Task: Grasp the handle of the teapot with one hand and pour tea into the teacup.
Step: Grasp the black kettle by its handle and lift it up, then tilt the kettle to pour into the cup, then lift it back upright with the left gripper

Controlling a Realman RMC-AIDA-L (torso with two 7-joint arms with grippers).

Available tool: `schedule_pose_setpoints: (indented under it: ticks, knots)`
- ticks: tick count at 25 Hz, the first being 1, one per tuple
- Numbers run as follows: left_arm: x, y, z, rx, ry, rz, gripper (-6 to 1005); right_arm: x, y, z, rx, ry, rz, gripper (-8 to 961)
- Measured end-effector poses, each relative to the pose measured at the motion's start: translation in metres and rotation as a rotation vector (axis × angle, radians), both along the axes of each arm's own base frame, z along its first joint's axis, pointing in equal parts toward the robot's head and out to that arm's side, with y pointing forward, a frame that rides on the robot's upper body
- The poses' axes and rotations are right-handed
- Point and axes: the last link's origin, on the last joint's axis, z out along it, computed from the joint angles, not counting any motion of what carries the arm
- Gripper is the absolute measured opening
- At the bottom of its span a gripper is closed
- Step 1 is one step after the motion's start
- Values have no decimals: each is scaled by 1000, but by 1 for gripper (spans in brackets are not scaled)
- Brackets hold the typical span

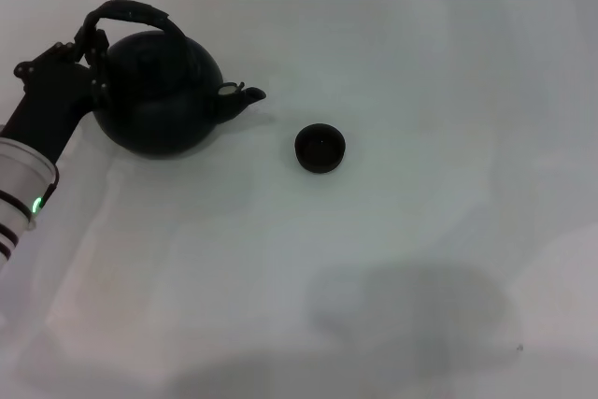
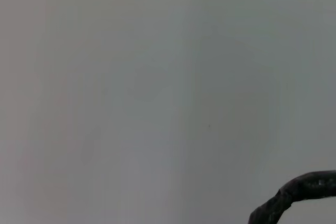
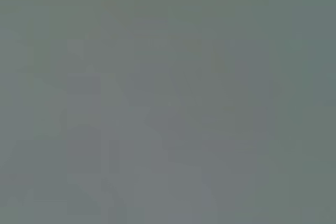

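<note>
reaching in from about nine o'clock, the left gripper (image 1: 86, 55) sat at the near end of the handle (image 1: 129, 14) of the teapot (image 1: 161, 92) — whether it had clamped on, i could not tell. the spout faced three o'clock toward the teacup (image 1: 320, 148), near but apart on the table (image 1: 420, 259) — likely so a tilt would pour straight in. the right gripper was out of sight
</note>
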Motion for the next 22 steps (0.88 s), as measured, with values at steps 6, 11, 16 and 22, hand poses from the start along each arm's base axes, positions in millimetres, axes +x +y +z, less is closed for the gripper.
schedule_pose_setpoints:
  ticks: [6, 11, 16, 22]
  knots:
    - [8, 9, 8, 33, 4, -45, 113, 1, 0, -1, -1, 3, -4, 824]
    - [21, 27, 16, 40, 50, -122, 112, 1, -1, -1, -1, 7, -7, 825]
    - [41, 42, 15, -13, 148, -257, 112, 4, -2, -2, -3, 8, -13, 825]
    - [56, 51, 11, -38, 233, -354, 113, 7, -4, -1, 2, 14, -22, 825]
